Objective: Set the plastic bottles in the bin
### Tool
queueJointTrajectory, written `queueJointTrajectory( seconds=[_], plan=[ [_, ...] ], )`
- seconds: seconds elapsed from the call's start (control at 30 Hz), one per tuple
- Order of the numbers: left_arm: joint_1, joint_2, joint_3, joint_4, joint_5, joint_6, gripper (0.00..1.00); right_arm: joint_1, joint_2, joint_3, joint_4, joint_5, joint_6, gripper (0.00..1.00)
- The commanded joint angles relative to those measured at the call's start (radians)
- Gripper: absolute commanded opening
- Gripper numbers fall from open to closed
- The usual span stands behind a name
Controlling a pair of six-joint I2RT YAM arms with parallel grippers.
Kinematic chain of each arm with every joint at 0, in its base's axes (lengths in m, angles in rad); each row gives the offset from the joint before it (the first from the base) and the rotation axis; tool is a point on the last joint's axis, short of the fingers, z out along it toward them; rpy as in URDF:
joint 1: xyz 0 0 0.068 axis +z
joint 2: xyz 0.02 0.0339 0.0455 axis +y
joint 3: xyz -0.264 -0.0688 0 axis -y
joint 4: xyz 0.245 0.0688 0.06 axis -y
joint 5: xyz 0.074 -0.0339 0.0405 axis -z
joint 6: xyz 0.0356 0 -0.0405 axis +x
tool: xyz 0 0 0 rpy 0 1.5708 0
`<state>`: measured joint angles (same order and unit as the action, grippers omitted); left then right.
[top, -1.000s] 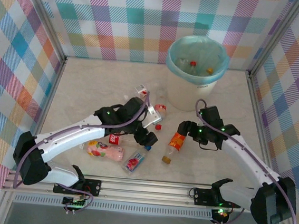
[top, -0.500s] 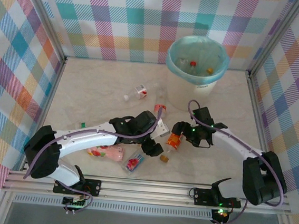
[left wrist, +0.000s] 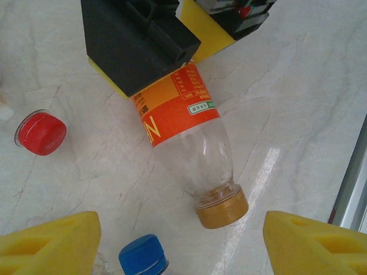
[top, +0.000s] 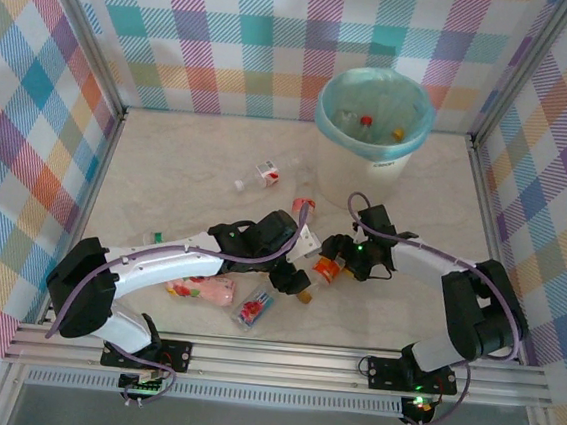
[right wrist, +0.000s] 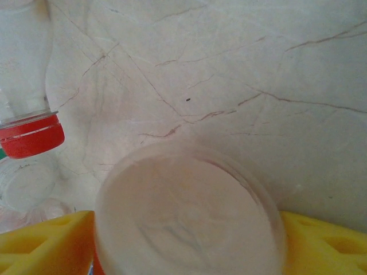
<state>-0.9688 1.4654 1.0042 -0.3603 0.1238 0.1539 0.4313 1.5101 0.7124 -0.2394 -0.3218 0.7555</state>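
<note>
The left gripper (left wrist: 180,232) is hovering with its yellow fingers (left wrist: 51,243) spread wide and pinching nothing. The neck end of an orange-labelled bottle (left wrist: 180,109) is lying on the marble table (left wrist: 298,86) in the gap ahead of them. Its gold cap (left wrist: 222,209) is pointing back toward the fingers, much nearer the one on the right and apart from both. A blue cap (left wrist: 143,255) is sitting just beside the inner edge of the finger on the left of that wrist view.

The right gripper (right wrist: 186,235) is meeting the same bottle from its other end. The bottle's pale round base is sitting between the yellow fingers (right wrist: 327,238) and appears to be touching each of them on the inside. Whether they are actually squeezing it cannot be told, since the bottle is lying flat on the table. A red-capped clear bottle (right wrist: 26,86) is lying beyond the finger on the left of the right wrist view, apart from it.

The bin (top: 361,185) is standing well beyond both sets of fingertips — at the far side of the table — with a few plastic bottles (top: 365,123) lying inside its teal liner.
</note>
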Motion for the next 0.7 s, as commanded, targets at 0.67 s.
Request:
queueJointTrajectory(
  seconds=[0.67],
  plan=[
    [0.004,-0.049,0.188,-0.079,-0.044,-0.026,0.75,0.017,-0.275,0.185,-0.281,0.105,-0.102,0.56]
  ],
)
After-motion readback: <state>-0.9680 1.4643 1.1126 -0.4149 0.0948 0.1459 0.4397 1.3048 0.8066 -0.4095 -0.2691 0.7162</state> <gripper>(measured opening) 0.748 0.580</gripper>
